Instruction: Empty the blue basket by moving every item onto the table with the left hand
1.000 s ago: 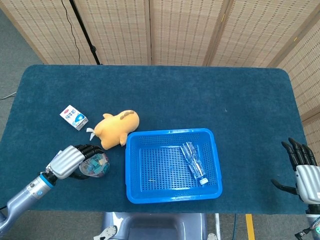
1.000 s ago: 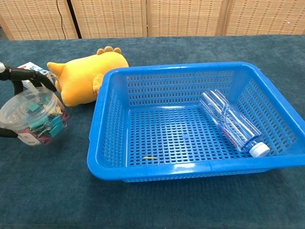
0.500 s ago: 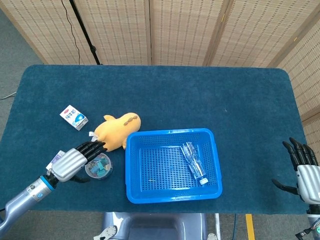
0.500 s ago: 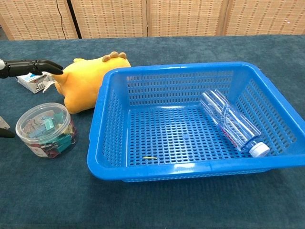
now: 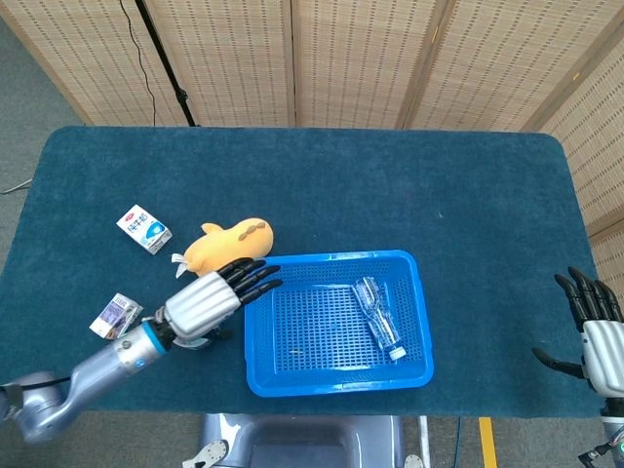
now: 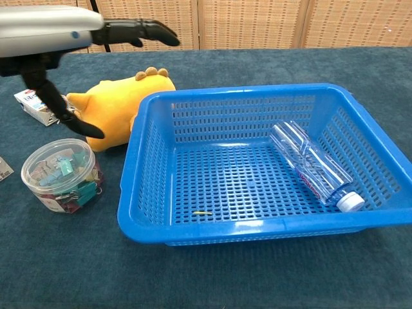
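One item left: a clear plastic water bottle (image 6: 315,165) lying on its side in the right half of the blue perforated plastic basket (image 5: 262,375), white cap toward the near right corner, long axis running from there back toward the basket's middle. The left hand (image 5: 213,295) hovers over the basket's left rim, fingers straight, slightly fanned and holding nothing, tips pointing across toward the bottle, which lies to their right and well apart. The right hand (image 5: 591,322), fingers spread and empty, sits well off the basket's right side. Left of the basket: a yellow plush toy (image 6: 114,106) touching its far left corner, a clear round tub of coloured clips (image 6: 60,174), a small white and blue carton (image 5: 143,228).
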Robot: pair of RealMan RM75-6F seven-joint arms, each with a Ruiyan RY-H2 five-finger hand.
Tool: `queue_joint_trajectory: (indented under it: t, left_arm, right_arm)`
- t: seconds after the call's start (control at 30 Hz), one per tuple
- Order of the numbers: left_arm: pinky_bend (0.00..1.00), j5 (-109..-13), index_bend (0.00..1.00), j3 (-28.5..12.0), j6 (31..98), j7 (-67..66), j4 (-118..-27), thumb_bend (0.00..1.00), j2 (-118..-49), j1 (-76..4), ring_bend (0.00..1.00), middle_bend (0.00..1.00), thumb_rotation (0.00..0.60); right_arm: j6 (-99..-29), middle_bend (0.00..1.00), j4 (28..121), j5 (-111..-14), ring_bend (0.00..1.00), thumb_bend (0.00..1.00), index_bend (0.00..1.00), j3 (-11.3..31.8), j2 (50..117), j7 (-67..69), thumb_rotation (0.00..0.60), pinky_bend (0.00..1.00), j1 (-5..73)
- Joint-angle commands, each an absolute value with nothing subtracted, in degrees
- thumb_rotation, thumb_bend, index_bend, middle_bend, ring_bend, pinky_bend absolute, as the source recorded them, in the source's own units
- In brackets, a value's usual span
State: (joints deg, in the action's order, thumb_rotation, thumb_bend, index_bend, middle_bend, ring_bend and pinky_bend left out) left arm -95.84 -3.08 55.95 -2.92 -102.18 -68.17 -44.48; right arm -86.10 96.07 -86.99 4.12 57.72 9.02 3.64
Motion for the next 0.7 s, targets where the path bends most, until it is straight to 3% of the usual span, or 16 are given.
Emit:
queue_joint_trajectory:
  t: [0.03, 0.3, 0.7]
  left_arm:
    - [0.13, -83.4, 0.0, -10.0, 46.8, -16.3, -101.9, 0.02, -78.0, -51.9, 0.0, 0.0, 0.6]
    - [0.18, -70.8, 0.0, -11.8, 42.8, -29.2, -92.5, 0.02, -91.4, -58.7, 0.0, 0.0, 0.6]
    - [0.18, -61.1, 0.0, -12.7, 43.0, -38.0, -84.3, 0.03, -100.5, -65.1, 0.0, 0.0, 0.6]
  right_arm:
    - [-85.7, 0.0, 95.6, -86.3, 0.0, 0.0, 0.0, 4.4, 57.6, 9.7, 0.6, 0.0, 3.8]
    - [-85.0, 0.0, 94.7, -85.2, 0.0, 0.0, 0.0, 4.9, 57.3, 11.6, 0.6, 0.0, 4.0]
    - [-84.6, 0.0, 94.3, -84.3, 0.0, 0.0, 0.0, 5.3, 56.9, 12.9, 0.6, 0.0, 4.0]
